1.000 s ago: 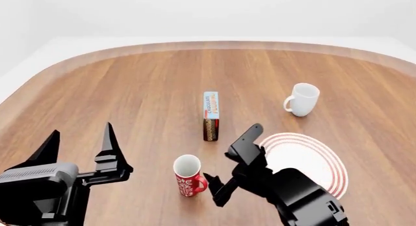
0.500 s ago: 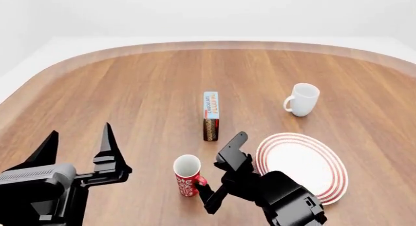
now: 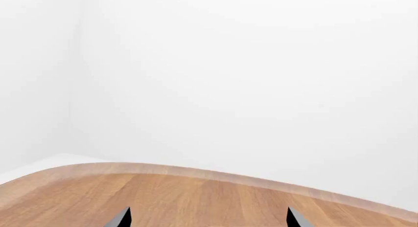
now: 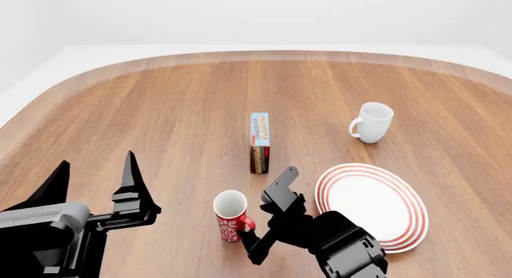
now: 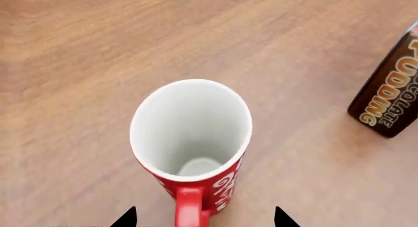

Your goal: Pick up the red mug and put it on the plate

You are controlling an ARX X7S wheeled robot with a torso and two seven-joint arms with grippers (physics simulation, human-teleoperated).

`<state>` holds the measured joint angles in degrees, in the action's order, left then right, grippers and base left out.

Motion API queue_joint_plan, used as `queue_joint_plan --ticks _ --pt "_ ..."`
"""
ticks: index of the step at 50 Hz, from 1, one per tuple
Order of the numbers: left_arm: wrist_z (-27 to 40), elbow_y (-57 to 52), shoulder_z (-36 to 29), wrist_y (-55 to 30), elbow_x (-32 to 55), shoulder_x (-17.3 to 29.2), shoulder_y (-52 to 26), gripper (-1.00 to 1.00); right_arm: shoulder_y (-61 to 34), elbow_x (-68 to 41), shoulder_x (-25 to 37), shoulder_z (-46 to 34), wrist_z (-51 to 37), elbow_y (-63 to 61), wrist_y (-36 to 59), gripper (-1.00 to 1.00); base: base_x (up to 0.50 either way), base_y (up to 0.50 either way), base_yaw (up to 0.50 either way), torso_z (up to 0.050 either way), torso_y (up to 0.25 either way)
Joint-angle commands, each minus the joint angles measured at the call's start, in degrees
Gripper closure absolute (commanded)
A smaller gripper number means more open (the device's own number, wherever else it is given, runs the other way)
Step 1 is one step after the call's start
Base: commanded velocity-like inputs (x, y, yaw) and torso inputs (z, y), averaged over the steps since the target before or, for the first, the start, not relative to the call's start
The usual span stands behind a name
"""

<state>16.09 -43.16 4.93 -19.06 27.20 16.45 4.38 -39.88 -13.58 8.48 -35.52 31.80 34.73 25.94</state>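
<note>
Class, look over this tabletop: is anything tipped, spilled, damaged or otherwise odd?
Nothing stands out. The red mug and white mug stand upright, the pudding box stands on its edge, the plate lies flat and bare. No spills or damage show.

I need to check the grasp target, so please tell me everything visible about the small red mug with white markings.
The small red mug with white markings looks glazed, with a white, empty inside and a red handle facing the right gripper. It stands upright on the wooden table, left of the plate and nearer the robot than the pudding box. The open gripper's fingertips flank the handle; contact cannot be told.
</note>
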Motion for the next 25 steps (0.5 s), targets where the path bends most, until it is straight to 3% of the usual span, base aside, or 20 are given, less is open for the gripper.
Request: queue_joint_plan --ticks 1,25 --pt "0.4 -0.4 0.1 -0.1 0.6 0.4 0.0 -1.00 -0.4 0.2 -1.0 -1.4 0.9 2.2 -0.9 -1.00 0.00 0.00 0.00 0.000 0.000" --pt "1.1 -0.8 -0.3 0.0 1.2 0.9 0.2 -1.00 -0.3 -0.4 -1.0 -2.4 0.9 3.2 1.4 -1.00 0.00 0.00 0.00 0.000 0.000"
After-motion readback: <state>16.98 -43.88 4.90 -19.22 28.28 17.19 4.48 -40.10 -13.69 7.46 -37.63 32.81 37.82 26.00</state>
